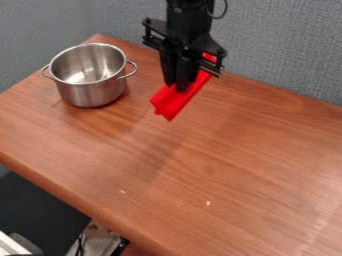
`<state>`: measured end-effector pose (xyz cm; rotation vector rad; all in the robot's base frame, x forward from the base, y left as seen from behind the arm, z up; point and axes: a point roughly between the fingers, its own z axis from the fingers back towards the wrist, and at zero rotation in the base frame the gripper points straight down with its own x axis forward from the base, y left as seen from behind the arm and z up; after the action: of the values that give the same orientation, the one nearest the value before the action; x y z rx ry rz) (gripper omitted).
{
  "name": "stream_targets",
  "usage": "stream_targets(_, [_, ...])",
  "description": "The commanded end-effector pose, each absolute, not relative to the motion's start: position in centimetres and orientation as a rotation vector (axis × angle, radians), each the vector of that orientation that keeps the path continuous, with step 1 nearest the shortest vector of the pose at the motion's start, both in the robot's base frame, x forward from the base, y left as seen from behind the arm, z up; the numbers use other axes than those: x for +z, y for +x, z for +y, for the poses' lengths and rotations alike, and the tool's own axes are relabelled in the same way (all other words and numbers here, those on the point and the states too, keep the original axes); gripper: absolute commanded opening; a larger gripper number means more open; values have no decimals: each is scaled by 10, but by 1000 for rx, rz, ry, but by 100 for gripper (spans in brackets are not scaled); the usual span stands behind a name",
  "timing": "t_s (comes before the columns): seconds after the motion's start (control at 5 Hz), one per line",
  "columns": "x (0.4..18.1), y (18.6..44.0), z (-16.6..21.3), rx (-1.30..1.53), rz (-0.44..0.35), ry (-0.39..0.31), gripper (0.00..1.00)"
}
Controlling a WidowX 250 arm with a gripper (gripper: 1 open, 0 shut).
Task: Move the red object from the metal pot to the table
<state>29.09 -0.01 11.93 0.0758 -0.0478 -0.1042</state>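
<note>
The end effector (183, 78) hangs from the top edge of the view, pointing straight down, a black assembly with its fingers closed on the middle of the red object (178, 97). The grip sits partway along the bar, which extends past the fingers both toward one o'clock and toward seven o'clock, with its lower end low over the wood (whether that end touches the surface or only hovers just above it cannot be told from this angle). A faint dark reflection lies on the glossy wood beneath it.

The red object is therefore out of the metal pot (90, 73) and held over the worktop (201, 190), just beyond the middle toward the far edge. Seen from the end effector, the pot stands at about nine o'clock, clearly apart from the bar, with bare wood between them. It sits upright near the far left corner of the worktop, its shiny inside open to view and nothing showing in it, one small side handle pointing right toward the end effector and another at its left.

The worktop is reddish-brown wood with visible grain, and stretches away toward five o'clock. Behind it, at twelve o'clock, is a grey textured wall (287, 45). Below the near left edge of the worktop, around seven o'clock, the floor area is dark.
</note>
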Motion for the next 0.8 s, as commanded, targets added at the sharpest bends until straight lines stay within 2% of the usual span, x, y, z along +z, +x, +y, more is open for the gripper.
stream_targets(0.0, [124, 300, 6, -124, -89, 111, 0])
stream_targets(0.6, [113, 315, 26, -117, -70, 146, 0])
